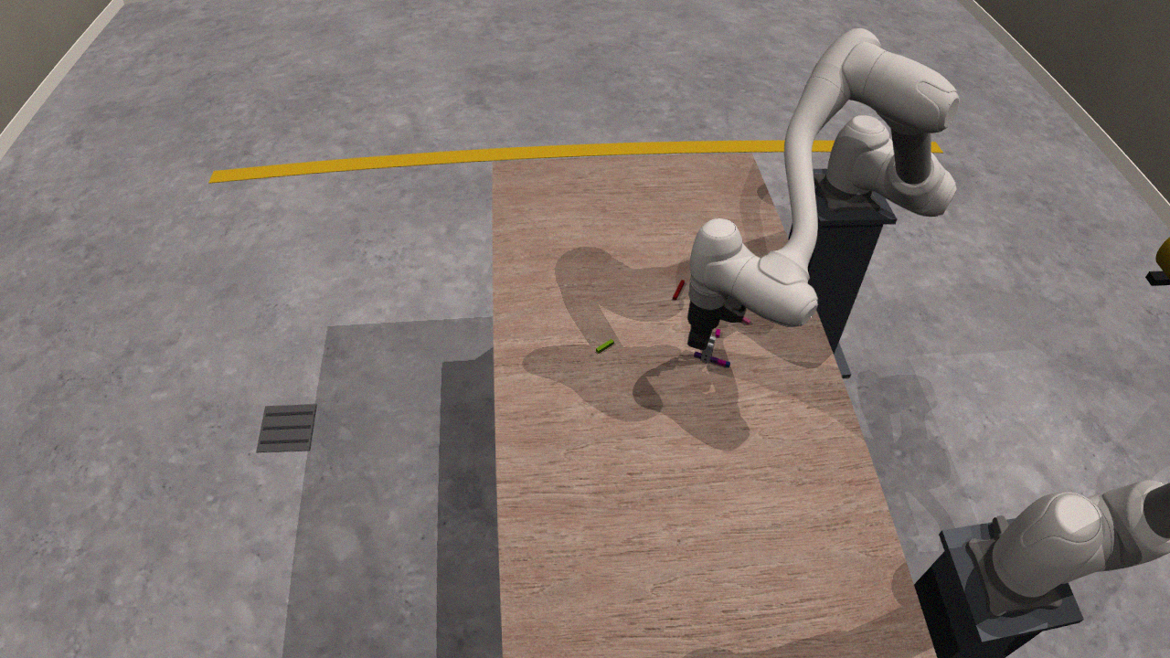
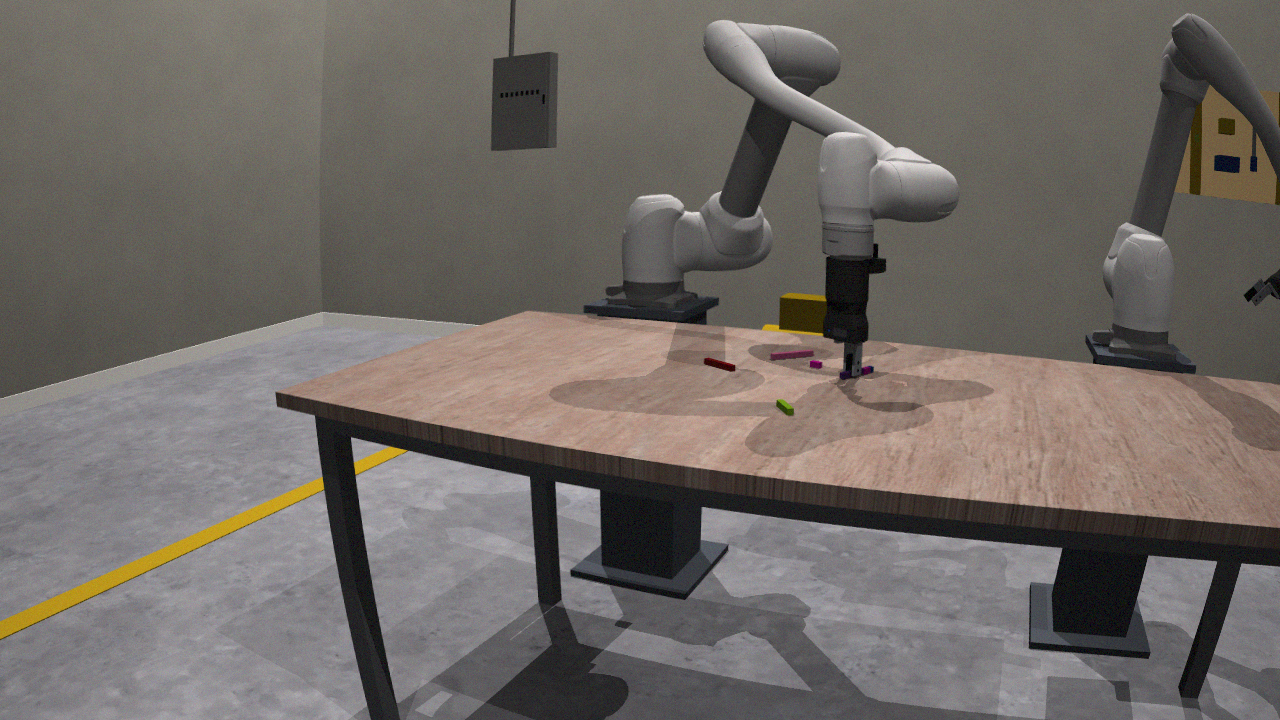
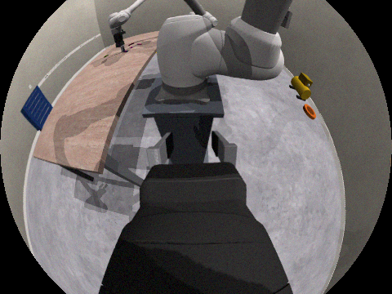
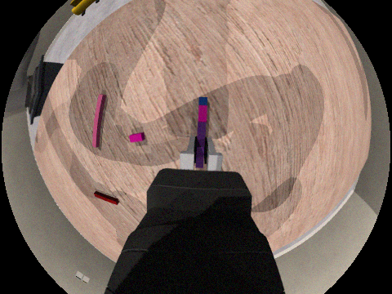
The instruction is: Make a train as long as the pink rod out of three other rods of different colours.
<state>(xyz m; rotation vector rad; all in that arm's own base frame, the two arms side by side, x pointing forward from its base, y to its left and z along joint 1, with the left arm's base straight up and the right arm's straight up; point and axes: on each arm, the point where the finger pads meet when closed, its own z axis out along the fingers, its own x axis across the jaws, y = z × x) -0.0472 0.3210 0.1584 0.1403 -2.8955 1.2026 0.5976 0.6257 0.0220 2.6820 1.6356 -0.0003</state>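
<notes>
My right gripper (image 1: 708,356) (image 2: 851,373) (image 4: 200,144) is shut on the purple rod (image 2: 844,376) (image 4: 201,131), low at the table. Beyond its far end lie a magenta rod (image 4: 202,113) and then a blue rod (image 4: 203,100), in one straight line with it, ends touching or almost touching. The pink rod (image 2: 792,355) (image 4: 99,121) lies apart, with a loose magenta rod (image 1: 717,333) (image 2: 815,364) (image 4: 136,137) between it and the line. My left gripper (image 3: 192,140) (image 2: 1262,291) is open and empty, away from the table.
A red rod (image 1: 678,290) (image 2: 719,364) (image 4: 106,198) and a lime rod (image 1: 604,345) (image 2: 785,407) lie apart on the table (image 1: 654,507) (image 2: 537,394). The left arm's pedestal (image 1: 998,613) stands beside the table's long edge.
</notes>
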